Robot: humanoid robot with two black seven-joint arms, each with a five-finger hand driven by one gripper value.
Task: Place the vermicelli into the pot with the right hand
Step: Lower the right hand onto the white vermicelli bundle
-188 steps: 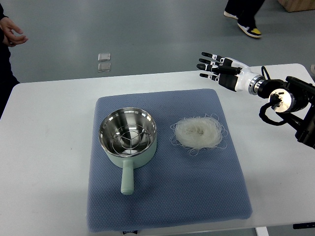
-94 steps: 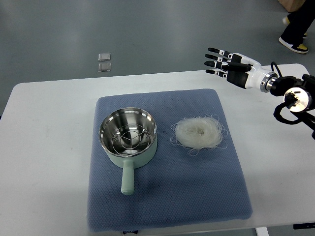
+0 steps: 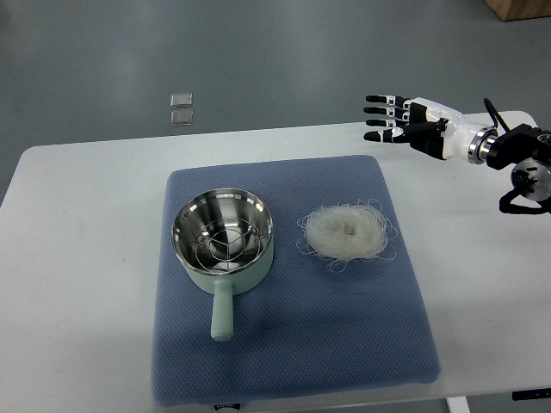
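A white nest of vermicelli lies on the right half of a blue mat. A pale green pot with a steel inside and a wire rack stands on the mat's left half, its handle pointing toward the near edge. My right hand hovers above the table's far right edge, fingers spread and straight, holding nothing. It is up and to the right of the vermicelli, well apart from it. The left arm does not show.
The mat lies on a white table. Two small clear squares lie on the grey floor beyond the table's far edge.
My right hand has drifted to the right and slightly toward the table's far edge, still spread. The person's hand at left and the feet at top right have left the view.
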